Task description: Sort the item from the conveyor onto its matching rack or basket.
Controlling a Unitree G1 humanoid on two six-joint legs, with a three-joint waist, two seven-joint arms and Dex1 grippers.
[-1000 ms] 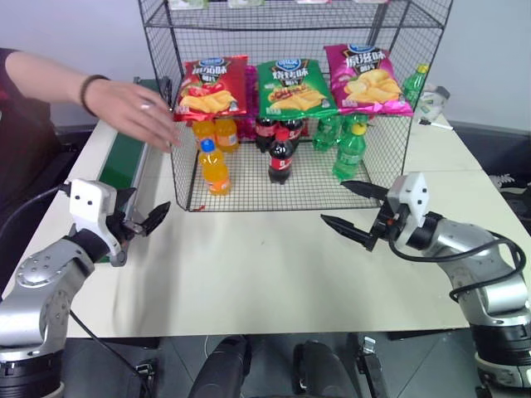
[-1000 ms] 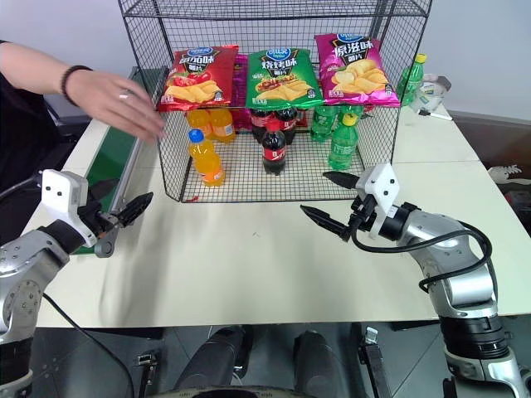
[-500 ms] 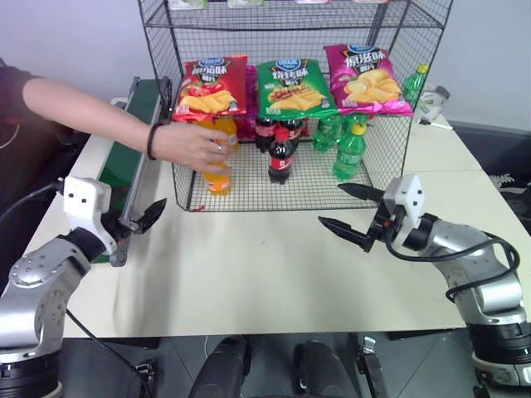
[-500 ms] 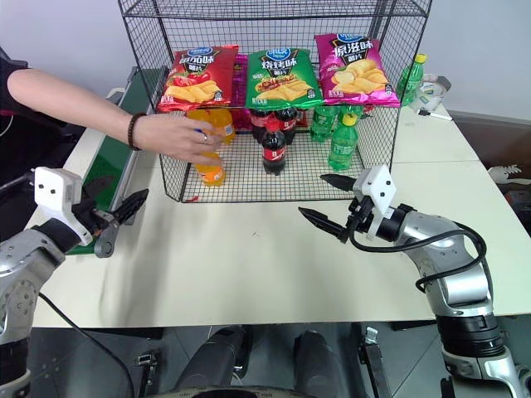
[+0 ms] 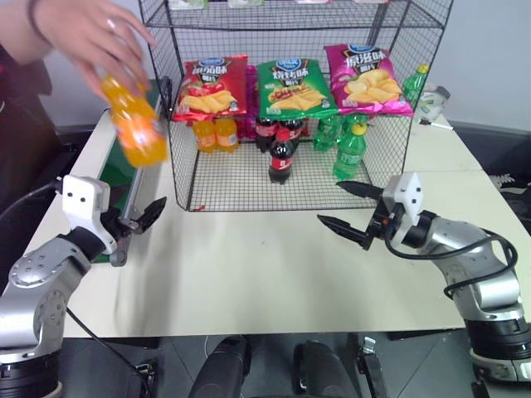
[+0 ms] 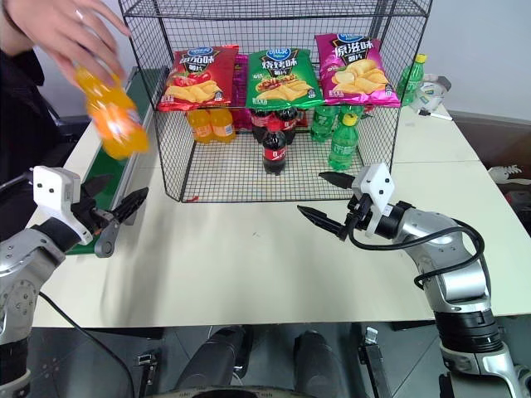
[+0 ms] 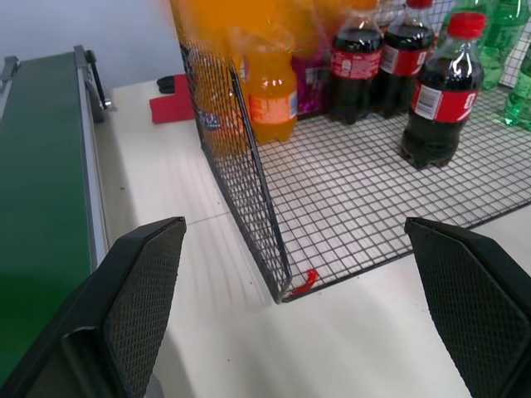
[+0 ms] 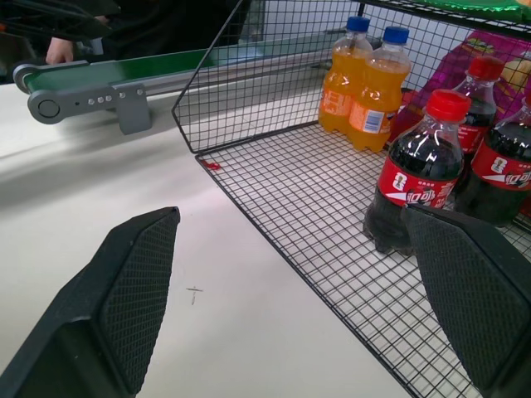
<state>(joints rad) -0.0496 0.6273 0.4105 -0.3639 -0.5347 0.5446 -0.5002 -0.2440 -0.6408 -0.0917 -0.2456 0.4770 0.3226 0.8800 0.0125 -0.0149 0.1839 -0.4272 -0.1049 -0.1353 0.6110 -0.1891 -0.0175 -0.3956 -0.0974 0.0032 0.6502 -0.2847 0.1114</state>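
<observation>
We judged it best to wait with both sets of jaws released, left gripper (image 5: pixel 141 222) by the conveyor (image 5: pixel 124 153), until the person's hand (image 5: pixel 83 29) set down the orange bottle (image 5: pixel 133 124) it held above the belt. In the rack (image 5: pixel 290 178) we counted two orange bottles.

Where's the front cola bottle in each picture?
Left eye view: front cola bottle, middle of the rack's bottom tier.
Right eye view: front cola bottle, same place.
Left wrist view: front cola bottle, on the mesh floor.
Right wrist view: front cola bottle, nearest the camera.
Landmark: two orange bottles in the rack's corner.
</observation>
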